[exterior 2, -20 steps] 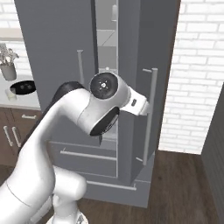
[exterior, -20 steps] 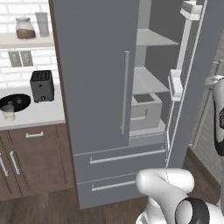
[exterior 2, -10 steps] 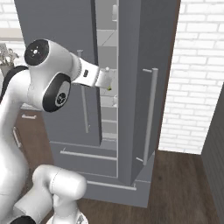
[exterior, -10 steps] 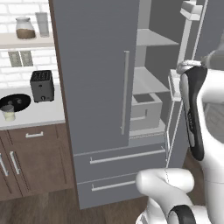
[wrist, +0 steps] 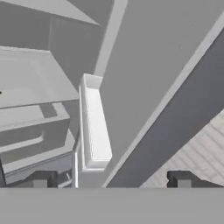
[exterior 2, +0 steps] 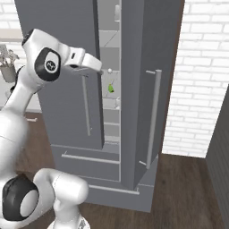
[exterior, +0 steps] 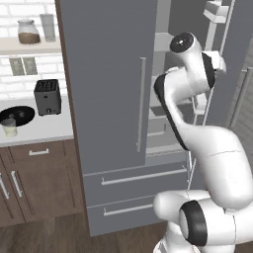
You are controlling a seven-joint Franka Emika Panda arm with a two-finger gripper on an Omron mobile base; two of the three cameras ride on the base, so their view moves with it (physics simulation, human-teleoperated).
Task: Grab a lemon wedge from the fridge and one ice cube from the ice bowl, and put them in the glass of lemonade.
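fridge (exterior 2: pixel 147 53) top cropped, lemon wedge (exterior 2: pixel 110 88) tiny (shape unclear)

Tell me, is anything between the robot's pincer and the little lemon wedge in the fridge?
Nothing: in the right base view, bare air separates the open pincer from the lemon wedge just below it.

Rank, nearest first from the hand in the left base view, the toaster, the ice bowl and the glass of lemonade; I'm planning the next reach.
From the hand, open at the fridge opening:
1. Toaster, on the counter beside the fridge.
2. Ice bowl, further left.
3. Glass of lemonade, at the bowl's front-left edge, only slightly farther.
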